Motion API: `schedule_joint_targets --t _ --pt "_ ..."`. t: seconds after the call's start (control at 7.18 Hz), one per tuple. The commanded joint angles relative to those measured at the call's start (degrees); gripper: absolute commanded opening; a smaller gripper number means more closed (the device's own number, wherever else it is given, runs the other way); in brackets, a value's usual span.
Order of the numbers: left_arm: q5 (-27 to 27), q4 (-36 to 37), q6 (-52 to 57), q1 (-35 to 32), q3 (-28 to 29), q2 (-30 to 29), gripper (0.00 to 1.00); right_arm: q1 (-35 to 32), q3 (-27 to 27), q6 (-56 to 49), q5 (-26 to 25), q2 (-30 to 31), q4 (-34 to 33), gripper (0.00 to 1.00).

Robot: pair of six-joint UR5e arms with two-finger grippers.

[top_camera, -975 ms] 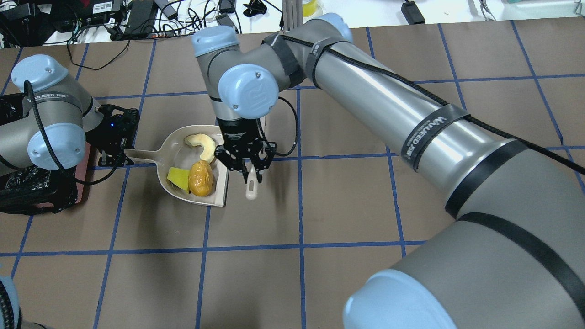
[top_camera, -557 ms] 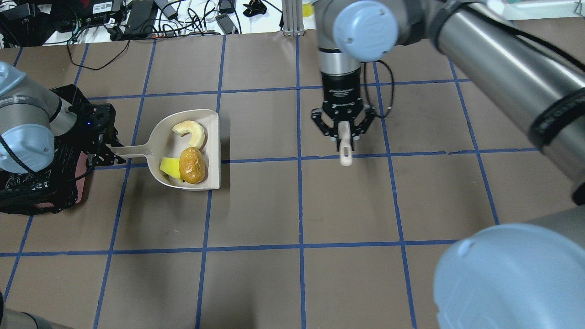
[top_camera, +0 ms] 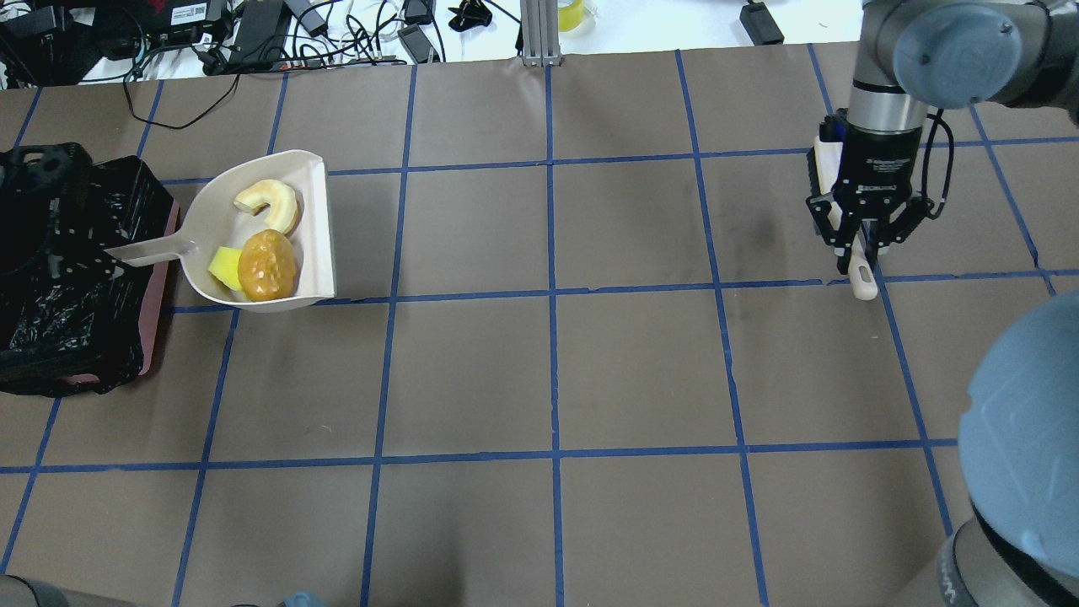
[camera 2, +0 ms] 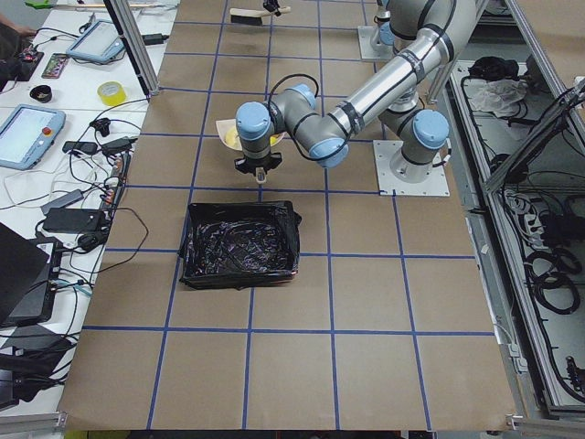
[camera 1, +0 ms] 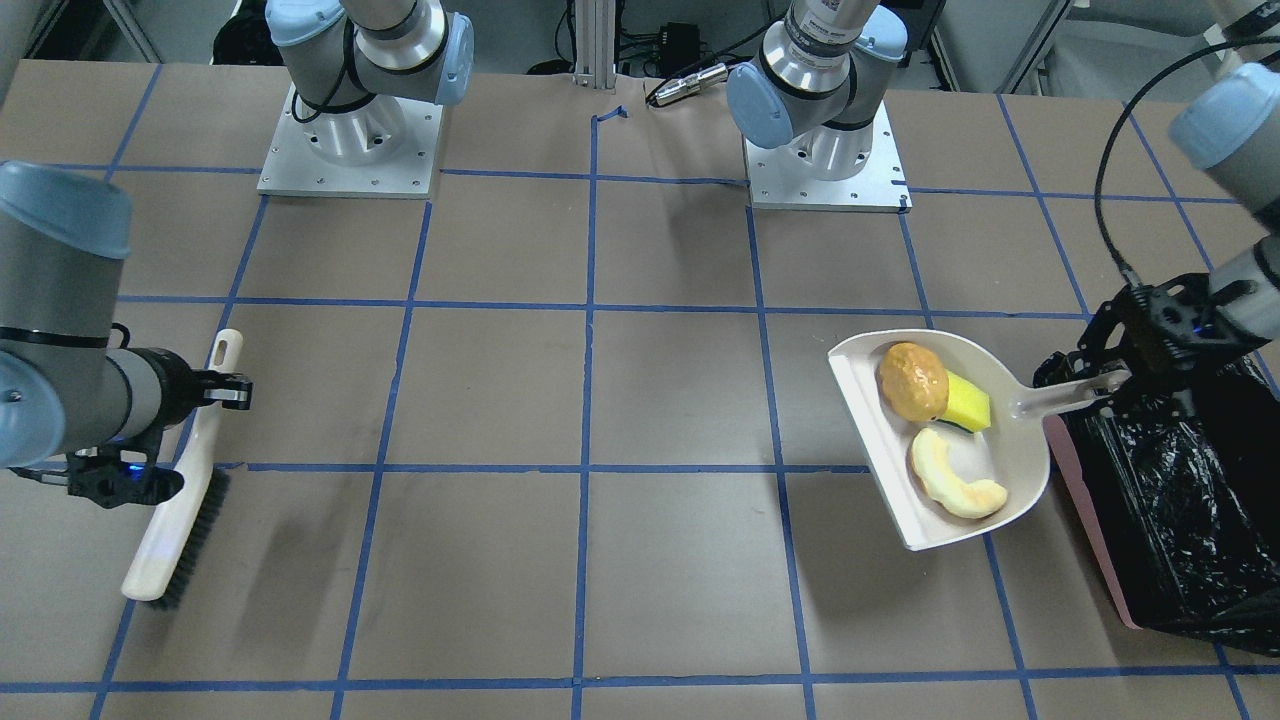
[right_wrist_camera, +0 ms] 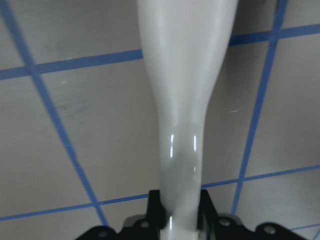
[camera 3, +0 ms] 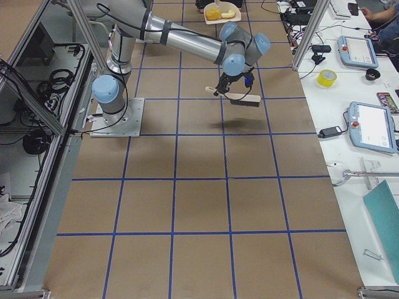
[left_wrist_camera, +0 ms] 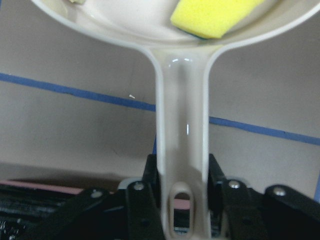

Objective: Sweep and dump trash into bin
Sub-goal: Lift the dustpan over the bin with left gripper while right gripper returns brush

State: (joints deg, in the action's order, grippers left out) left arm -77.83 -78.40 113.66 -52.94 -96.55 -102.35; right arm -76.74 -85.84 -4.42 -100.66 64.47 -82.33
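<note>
Holding dustpan [camera 1: 1012, 452] beside bin [camera 1: 1085, 510], left end effector [camera 1: 1118, 383] is clamped; right end effector [top_camera: 861, 246] clamps brush [camera 1: 180, 505].

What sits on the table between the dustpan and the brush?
Nothing: the overhead view shows only bare brown table between the dustpan and the brush.

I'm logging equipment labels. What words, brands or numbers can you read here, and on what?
None can be read for sure.
White sticker on a black box: print too small.
Pale print just above the right tool: too blurred.
</note>
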Motion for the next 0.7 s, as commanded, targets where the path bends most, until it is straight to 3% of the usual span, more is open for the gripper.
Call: schedule_joint_targets --t 0.0,0.14,0.56 --pt "0.3 -6.1 0.7 7.5 5.4 1.2 0.00 6.3 -1.3 -9.0 -3.8 -2.6 -7.2 0.08" --pt "0.4 -9.2 0.7 11.5 8.0 0.7 0.00 6.5 -1.1 -9.8 -5.8 -3.7 -9.8 0.10" --pt "-2.6 -12.0 5.0 19.6 16.9 -3.7 0.00 6.3 -0.5 -11.9 -5.0 -4.7 -10.8 0.12"
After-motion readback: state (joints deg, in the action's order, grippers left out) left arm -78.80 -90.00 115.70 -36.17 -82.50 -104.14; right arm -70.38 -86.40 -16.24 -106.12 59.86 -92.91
